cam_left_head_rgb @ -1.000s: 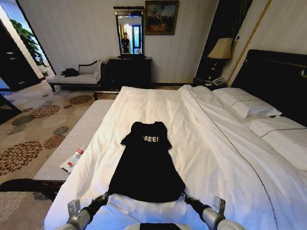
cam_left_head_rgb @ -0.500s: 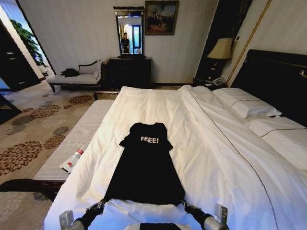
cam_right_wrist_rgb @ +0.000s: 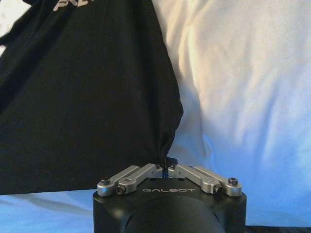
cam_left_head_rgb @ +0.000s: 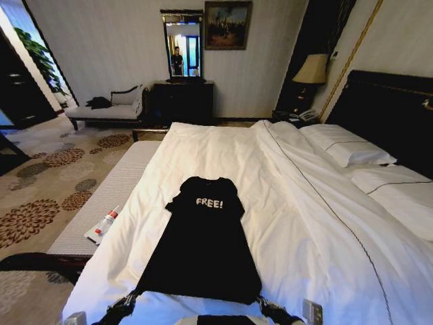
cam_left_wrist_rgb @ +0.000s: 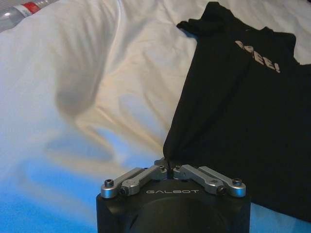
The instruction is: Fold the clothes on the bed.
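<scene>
1. Hotel-ish bedroom, so the biggest thing by far is the bed (cam_left_head_rgb: 318, 203), white duvet all over and pillows up by the dark headboard. It runs straight out ahead of both grippers.

2. Next down in size, the black "FREE!" T-shirt (cam_left_head_rgb: 203, 244) lies flat on the duvet, stretched long. Its long axis points directly away from the grippers: hem at the near edge right at them, collar and lettering at the far end. It sits between the two arms, so neither one is really nearer; each has its own bottom corner.

3. Off beyond the left gripper's side, a small tube-like bottle with a red cap (cam_left_head_rgb: 103, 225) lies on the bench beside the bed, well apart from the shirt. Not part of the job as far as I can tell.

4. Left gripper (cam_left_wrist_rgb: 168, 167): fingers pinched together on the shirt's near left hem corner, cloth bunching up out of the tips. The rest of the shirt fans out ahead and toward the other arm.

5. Right gripper (cam_right_wrist_rgb: 165, 167): same deal, clamped tight on the near right hem corner, fabric pulled into a little peak at the tips.

6. My read: with both corners held and the shirt lying lengthwise ahead, the hem would have to travel forward toward the collar for a fold.
</scene>
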Robot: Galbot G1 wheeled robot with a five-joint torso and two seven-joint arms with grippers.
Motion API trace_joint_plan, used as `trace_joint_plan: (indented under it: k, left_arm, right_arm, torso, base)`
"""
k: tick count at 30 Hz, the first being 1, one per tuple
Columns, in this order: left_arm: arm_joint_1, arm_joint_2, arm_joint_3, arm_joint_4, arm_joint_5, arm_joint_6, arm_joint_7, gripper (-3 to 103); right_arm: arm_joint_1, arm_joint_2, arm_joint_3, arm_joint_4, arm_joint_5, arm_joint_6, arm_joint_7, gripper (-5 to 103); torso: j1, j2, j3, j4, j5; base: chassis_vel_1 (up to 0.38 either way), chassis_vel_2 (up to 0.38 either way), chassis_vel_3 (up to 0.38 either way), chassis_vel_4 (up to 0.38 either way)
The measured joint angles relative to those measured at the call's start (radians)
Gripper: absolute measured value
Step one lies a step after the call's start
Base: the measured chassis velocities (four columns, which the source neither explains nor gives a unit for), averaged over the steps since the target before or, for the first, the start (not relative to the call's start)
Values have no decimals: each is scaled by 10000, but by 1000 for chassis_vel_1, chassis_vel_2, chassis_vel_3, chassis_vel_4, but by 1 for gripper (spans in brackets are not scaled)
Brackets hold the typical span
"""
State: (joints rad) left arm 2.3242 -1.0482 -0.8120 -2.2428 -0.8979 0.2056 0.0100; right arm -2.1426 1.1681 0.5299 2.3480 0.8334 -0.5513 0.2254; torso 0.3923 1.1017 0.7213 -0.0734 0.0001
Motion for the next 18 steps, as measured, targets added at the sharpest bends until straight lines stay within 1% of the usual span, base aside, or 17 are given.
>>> trace_joint_plan:
  k: [7, 13, 18]
  left_arm:
    - [331, -135, 12, -37, 227, -105, -62, 0]
    - [465, -219, 236, 79, 459, -214, -86, 0]
    - [259, -328, 534, 326, 533, -249, -148, 0]
  right_arm:
    - [-53, -96, -125, 20, -209, -152, 132, 0]
    - [-125, -126, -294, 47, -474, -200, 168, 0]
    - [70, -48, -451, -268, -610, 53, 181, 0]
  torso:
    - [0, 1, 0, 0, -1]
    - [0, 1, -1, 0, -1]
    - [-1, 0, 0, -1, -1]
  base:
    - [0, 0, 0, 0]
    - [0, 0, 0, 0]
    - [0, 0, 0, 0]
